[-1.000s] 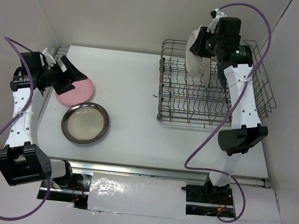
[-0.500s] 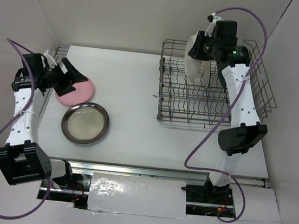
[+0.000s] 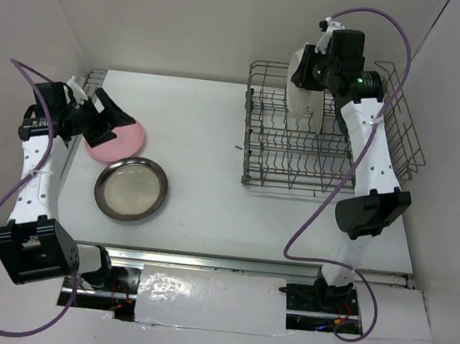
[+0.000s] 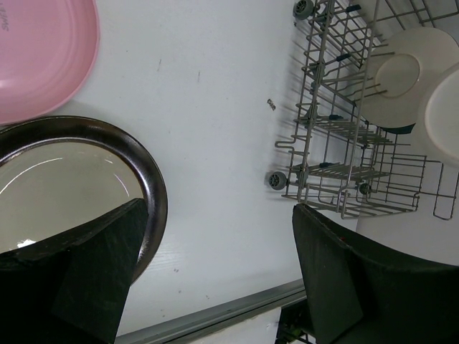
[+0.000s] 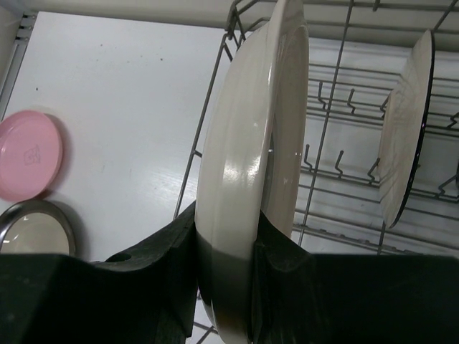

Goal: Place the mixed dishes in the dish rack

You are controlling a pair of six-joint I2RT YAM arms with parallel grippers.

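My right gripper (image 3: 308, 71) is shut on the rim of a cream plate (image 5: 251, 143) and holds it on edge above the back left part of the dish rack (image 3: 332, 163). Its face does not show. Another plate (image 5: 404, 122) with a cream underside and a dark rim stands upright between the tines. The pink plate (image 3: 123, 140) and the brown-rimmed cream plate (image 3: 131, 188) lie on the table at the left. My left gripper (image 3: 106, 123) is open and empty, hovering over the back left part of the pink plate (image 4: 43, 57), with the brown-rimmed plate (image 4: 72, 179) below its left finger.
The rack (image 4: 344, 136) has tall wire sides and small wheels. White walls close in at the back and both sides. A metal rail (image 3: 244, 266) runs along the table's near edge. A small dark speck (image 3: 238, 148) lies left of the rack.
My right gripper has hardly moved with the cream plate, still over the rack. The left arm has hardly moved.
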